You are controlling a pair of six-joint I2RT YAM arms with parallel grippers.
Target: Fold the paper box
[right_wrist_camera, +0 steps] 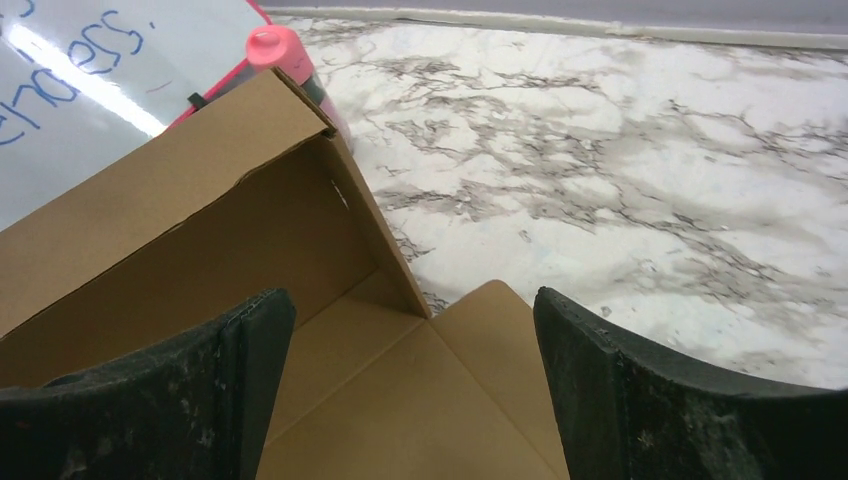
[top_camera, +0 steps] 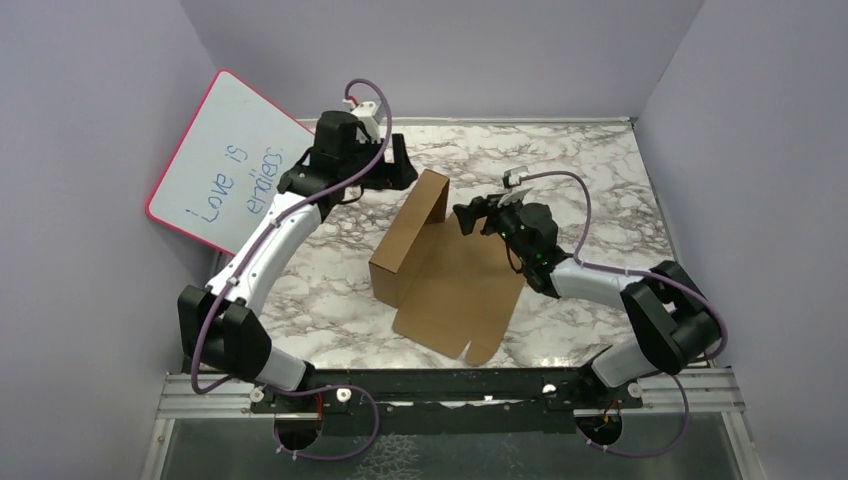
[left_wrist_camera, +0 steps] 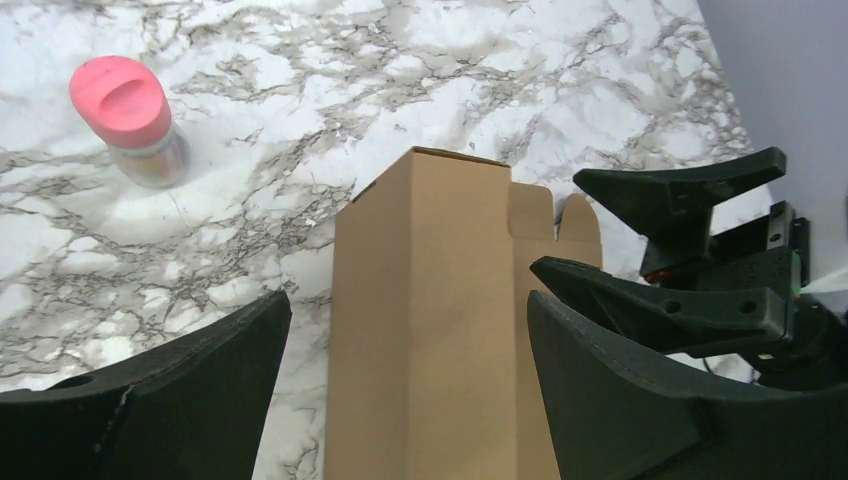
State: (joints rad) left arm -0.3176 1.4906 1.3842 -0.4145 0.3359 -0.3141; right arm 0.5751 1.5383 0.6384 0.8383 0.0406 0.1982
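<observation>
The paper box [top_camera: 455, 285] is brown cardboard lying in the middle of the table. Its left part is folded up into a tall upright wall [top_camera: 408, 235], and the rest lies flat toward the front. My left gripper [top_camera: 403, 165] is open at the wall's far end. In the left wrist view the wall [left_wrist_camera: 430, 330] stands between the left gripper's [left_wrist_camera: 408, 300] spread fingers without touching them. My right gripper [top_camera: 478, 212] is open just above the sheet's far right corner. The right wrist view shows the flat sheet [right_wrist_camera: 420, 400] under the right gripper [right_wrist_camera: 415, 300] and the wall's inside [right_wrist_camera: 200, 230] at the left.
A pink-framed whiteboard [top_camera: 230, 165] with blue writing leans against the left wall. A small bottle with a pink cap [left_wrist_camera: 125, 115] stands on the marble table [top_camera: 580, 170] behind the box, near the whiteboard. Purple walls close in the left, back and right sides.
</observation>
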